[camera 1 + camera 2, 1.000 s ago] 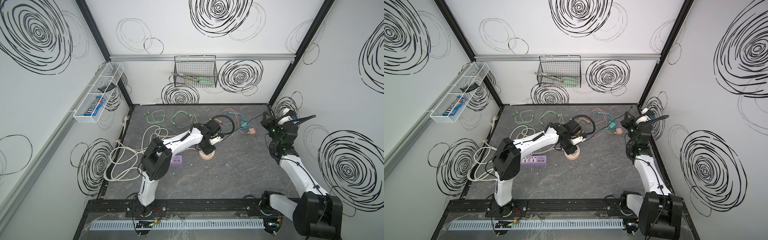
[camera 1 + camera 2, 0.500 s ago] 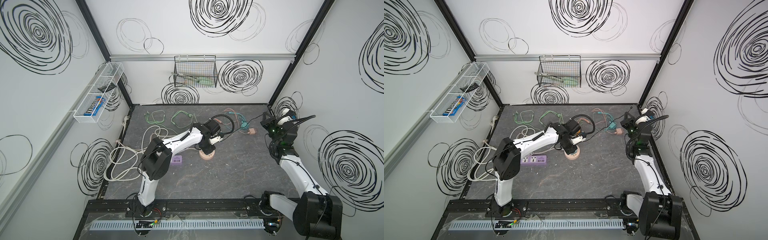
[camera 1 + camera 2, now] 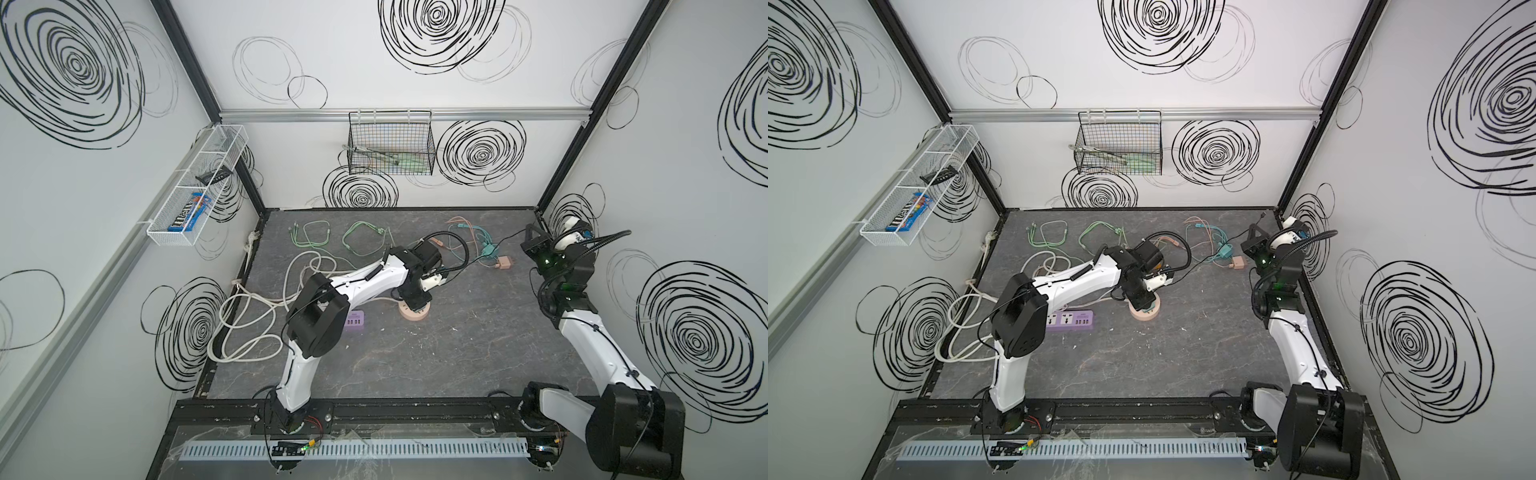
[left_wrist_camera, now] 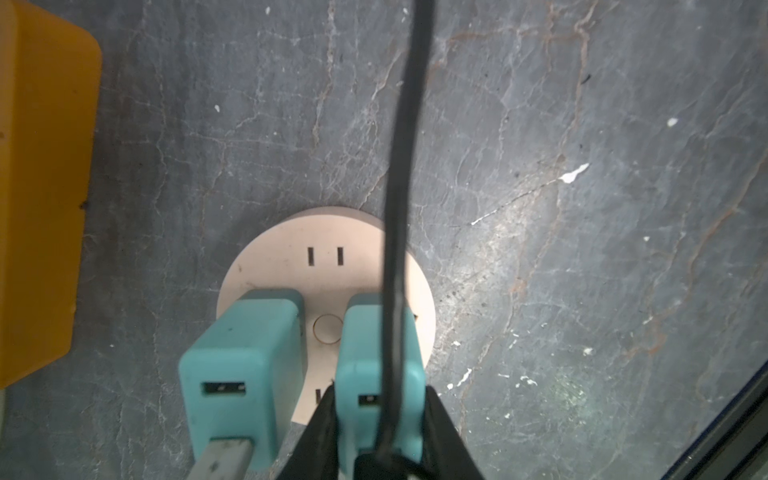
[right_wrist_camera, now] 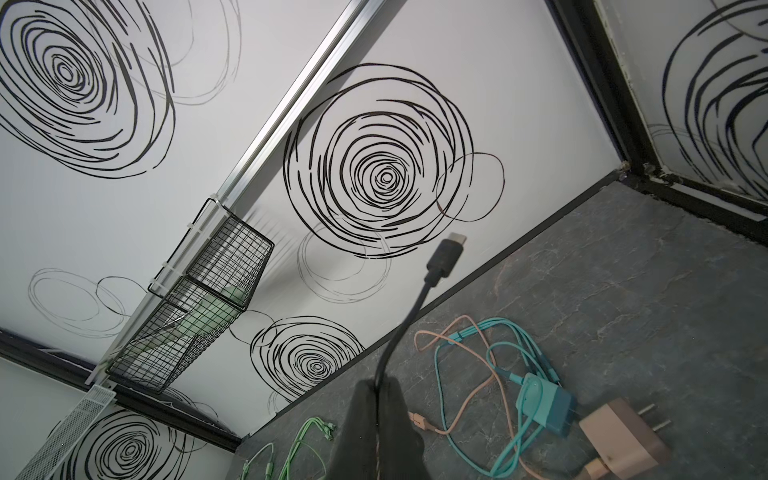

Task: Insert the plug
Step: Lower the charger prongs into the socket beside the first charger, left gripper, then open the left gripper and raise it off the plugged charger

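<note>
nothing that we can make out has moved since a second ago; both arms sit as they did.

in both top views the left fingers (image 3: 413,303) hang over the round socket disc (image 3: 413,318) at the middle of the frame. the disc lies on the grey counter (image 3: 415,365), with the purple power strip (image 3: 1069,321) to its left. the right fingers (image 3: 530,241) are raised at the right edge, near the back corner.

in the left wrist view the left fingers (image 4: 320,440) are pressed in on the teal plug (image 4: 361,357), one on each side of it, at the bottom centre. the plug stands on the disc (image 4: 332,232), though we cannot tell how deep its prongs sit. a second teal plug (image 4: 241,357) stands just beside it on the disc, and a black cable (image 4: 399,208) crosses in front.

in the right wrist view the right fingers (image 5: 376,428) are closed tight on a thin black lead (image 5: 415,307), whose connector points to the upper right of the frame.
</note>
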Tool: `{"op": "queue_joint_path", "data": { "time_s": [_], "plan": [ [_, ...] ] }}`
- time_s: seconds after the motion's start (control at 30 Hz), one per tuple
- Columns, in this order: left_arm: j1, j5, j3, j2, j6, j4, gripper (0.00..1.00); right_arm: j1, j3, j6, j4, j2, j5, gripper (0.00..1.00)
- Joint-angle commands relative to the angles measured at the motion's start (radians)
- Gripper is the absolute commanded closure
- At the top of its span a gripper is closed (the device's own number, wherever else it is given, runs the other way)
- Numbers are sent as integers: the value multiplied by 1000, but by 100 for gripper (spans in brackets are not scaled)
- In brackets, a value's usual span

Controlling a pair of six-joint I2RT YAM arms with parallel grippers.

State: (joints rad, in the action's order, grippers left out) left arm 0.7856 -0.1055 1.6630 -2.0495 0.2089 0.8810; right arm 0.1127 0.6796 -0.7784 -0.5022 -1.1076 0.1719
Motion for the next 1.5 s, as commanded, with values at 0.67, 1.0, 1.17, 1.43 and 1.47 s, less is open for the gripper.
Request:
{"op": "queue_joint_path", "data": {
  "time_s": [0.67, 1.0, 1.17, 1.43, 1.47],
  "plan": [
    [-43, 85, -281, -48, 80, -122, 100, 4, 5, 15, 3, 0, 14, 99],
    [-135, 207, -100, -130, 208, -42, 100, -3, 5, 4, -6, -17, 52, 99],
    [-158, 208, -33, -158, 240, -27, 98, -11, 8, 4, -4, -28, 52, 99],
    [-170, 83, 35, -113, 201, -15, 60, -22, 20, 5, -2, -50, 55, 99],
    [-171, 61, 28, -87, 196, -26, 51, -23, 20, 6, 0, -49, 54, 99]
  ]
}}
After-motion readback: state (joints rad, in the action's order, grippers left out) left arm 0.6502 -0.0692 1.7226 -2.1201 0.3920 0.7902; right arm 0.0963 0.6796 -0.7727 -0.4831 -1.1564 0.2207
